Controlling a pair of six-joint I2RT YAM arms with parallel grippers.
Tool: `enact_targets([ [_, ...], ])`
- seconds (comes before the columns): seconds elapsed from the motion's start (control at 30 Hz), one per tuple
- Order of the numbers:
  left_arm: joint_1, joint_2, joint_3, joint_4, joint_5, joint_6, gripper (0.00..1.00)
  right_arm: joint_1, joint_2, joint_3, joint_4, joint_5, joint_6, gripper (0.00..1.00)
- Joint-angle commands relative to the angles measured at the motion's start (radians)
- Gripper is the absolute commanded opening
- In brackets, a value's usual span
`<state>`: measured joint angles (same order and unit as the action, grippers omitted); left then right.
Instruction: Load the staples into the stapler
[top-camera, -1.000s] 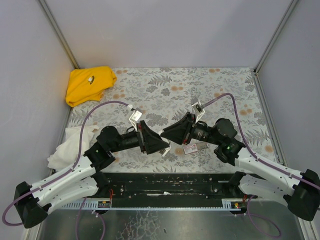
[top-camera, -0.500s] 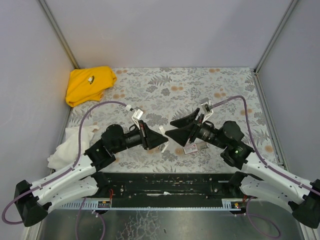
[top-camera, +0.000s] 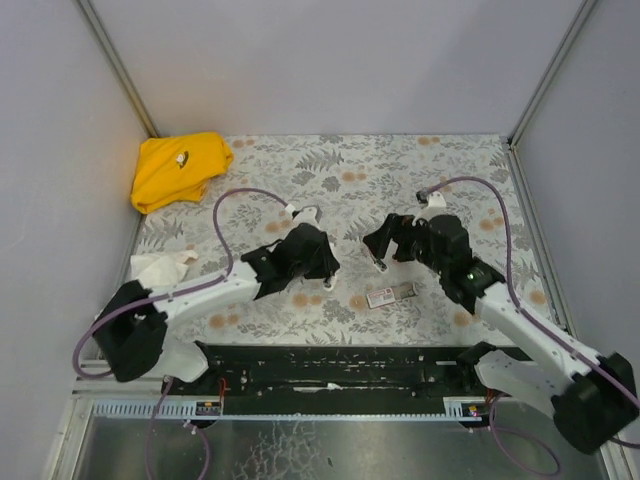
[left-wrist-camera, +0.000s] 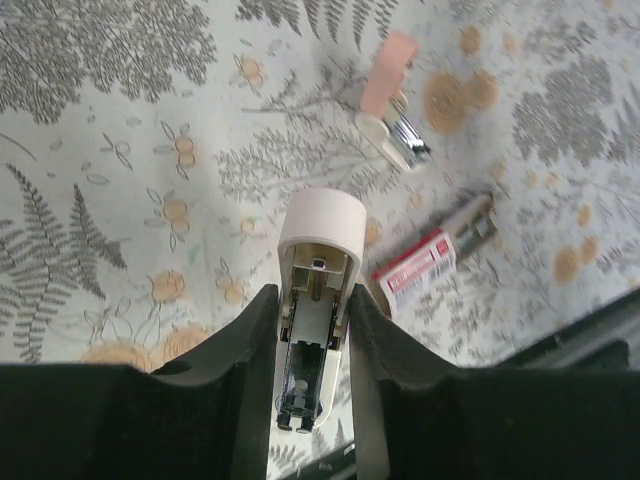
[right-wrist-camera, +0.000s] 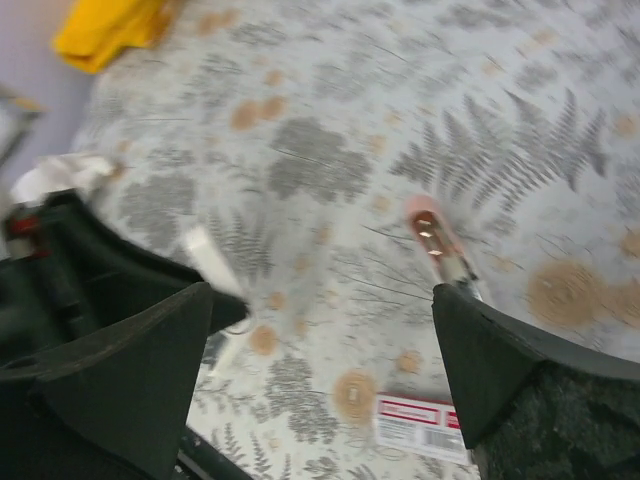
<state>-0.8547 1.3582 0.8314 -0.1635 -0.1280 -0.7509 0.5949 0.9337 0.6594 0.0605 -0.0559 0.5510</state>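
Your left arm (top-camera: 200, 295) and right arm (top-camera: 505, 305) now swung apart, right claw (right-wrist-camera: 322, 295) gone wide and empty, left claw (left-wrist-camera: 315, 300) narrow, still pinching the white stapler half (left-wrist-camera: 318, 235), red-and-white box (left-wrist-camera: 425, 268) on the table (top-camera: 450, 170), pink stapler half (left-wrist-camera: 388, 100) just past it.

Setup's basically a little booth: plain pale grey-lilac walls (top-camera: 340, 60) on three sides, metal corner posts (top-camera: 119, 68), and a table under a fern-and-flower print cloth (top-camera: 350, 170). There's a black rail (top-camera: 330, 365) along the near edge and a scuffed metal sheet (top-camera: 320, 450) below it. Light's soft and even.
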Motion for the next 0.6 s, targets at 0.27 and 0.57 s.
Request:
enact_targets([
  [0.27, 0.024, 0.368, 0.243, -0.056, -0.152, -0.034, 0.00, -0.150, 0.468, 0.126, 0.009, -0.110, -0.073, 0.93],
  [0.57, 0.028, 0.460, 0.254, -0.029, -0.163, -0.062, 0.00, -0.151, 0.601, 0.178, -0.014, -0.077, -0.115, 0.92],
])
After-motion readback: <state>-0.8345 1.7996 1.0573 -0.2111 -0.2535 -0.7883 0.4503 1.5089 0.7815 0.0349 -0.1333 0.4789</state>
